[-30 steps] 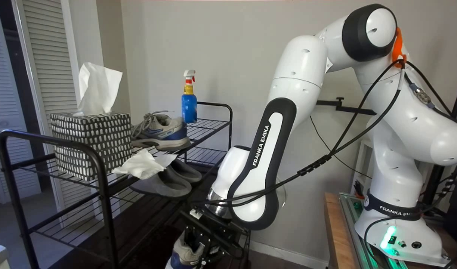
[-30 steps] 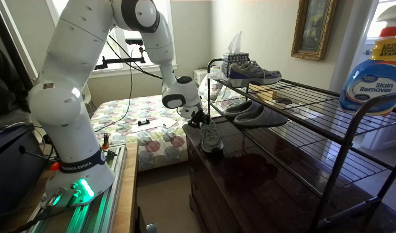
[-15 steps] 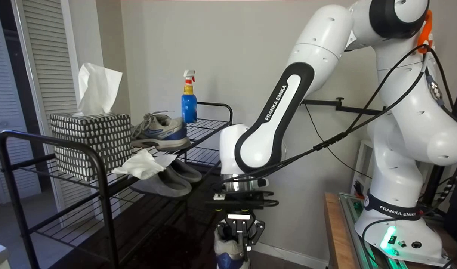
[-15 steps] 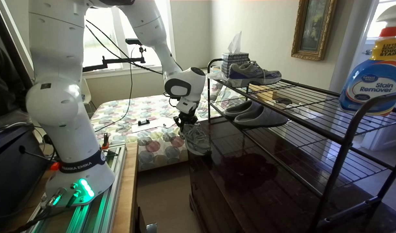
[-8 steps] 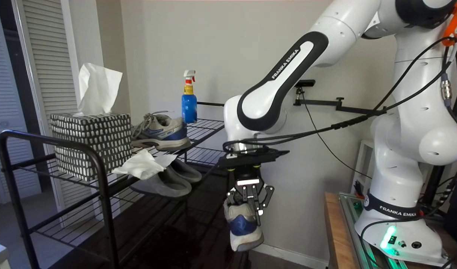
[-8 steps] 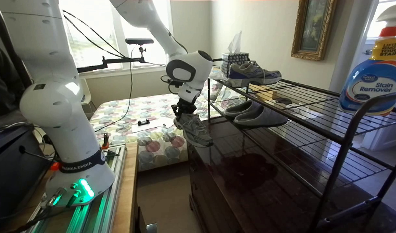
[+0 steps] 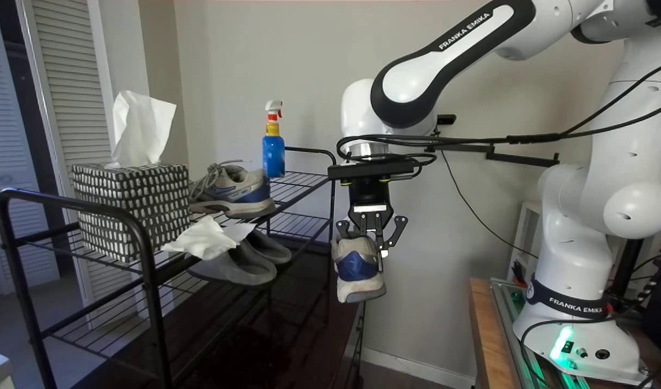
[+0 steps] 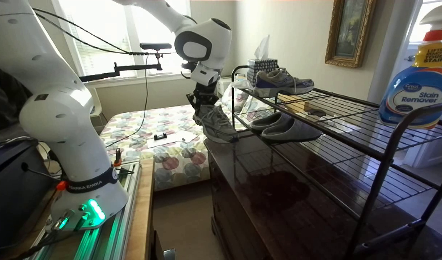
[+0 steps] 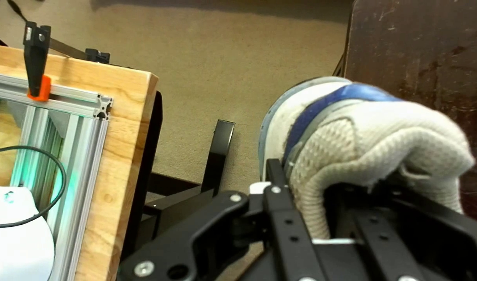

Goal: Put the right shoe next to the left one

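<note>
Gripped sneaker (image 7: pixel 359 270) lifted higher, end effector (image 7: pixel 368 247) risen with it, turned from slanted to nearer vertical

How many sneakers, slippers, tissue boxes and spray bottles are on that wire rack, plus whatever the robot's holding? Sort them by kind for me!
Laced sneakers: 2 (one held, one shelved)
Grey slippers: 2
Tissue box: 1
Stain remover spray bottle: 1
Total: 6

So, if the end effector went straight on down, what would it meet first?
Probably the dark dresser near its edge, with the held sneaker touching first; depth is unclear, so it might miss.
</note>
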